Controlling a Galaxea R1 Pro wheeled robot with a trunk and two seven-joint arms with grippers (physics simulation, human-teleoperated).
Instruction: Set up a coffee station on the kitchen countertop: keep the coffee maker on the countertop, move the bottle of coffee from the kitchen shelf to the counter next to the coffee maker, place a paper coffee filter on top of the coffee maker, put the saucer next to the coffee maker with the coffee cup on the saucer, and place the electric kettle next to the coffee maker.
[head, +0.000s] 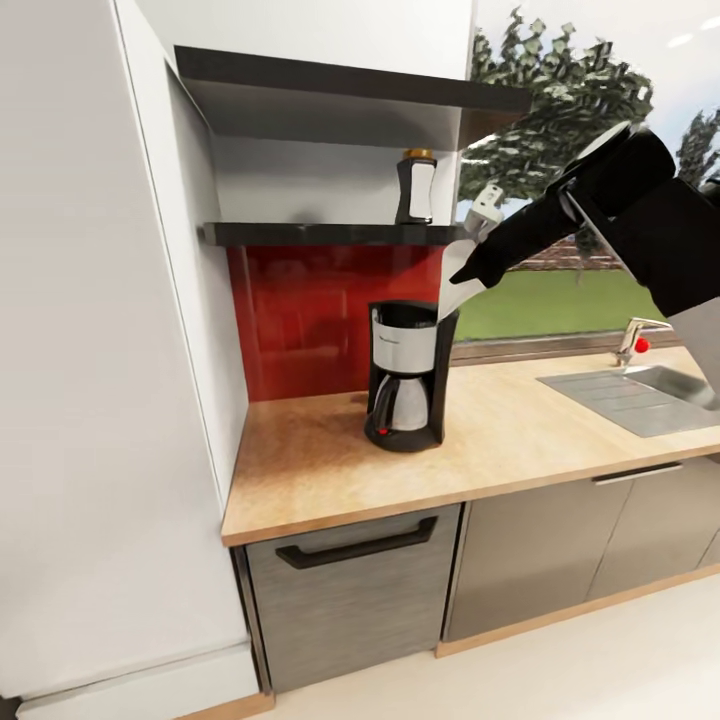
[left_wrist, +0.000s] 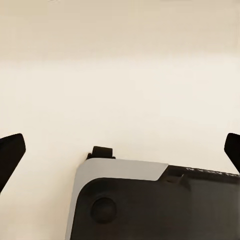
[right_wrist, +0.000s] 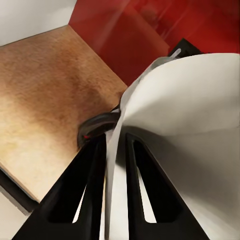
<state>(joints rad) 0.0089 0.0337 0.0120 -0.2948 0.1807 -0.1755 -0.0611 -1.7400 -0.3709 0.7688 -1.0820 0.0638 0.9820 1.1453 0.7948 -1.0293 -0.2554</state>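
A: Which step are you on?
B: The filter. Your right pincer (right_wrist: 116, 150) is closed on the paper coffee filter (head: 456, 272), whose lower edge reaches the coffee maker (head: 406, 375) top.
A: Next?
B: Lower and release, I'd judge.

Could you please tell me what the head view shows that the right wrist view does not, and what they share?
Head view alone: the dark coffee bottle with mustard cap on the black shelf, and the steel sink. Both: the right gripper with both black fingers pinched on the white paper coffee filter, the black coffee maker, the light-wood countertop, the red backsplash.
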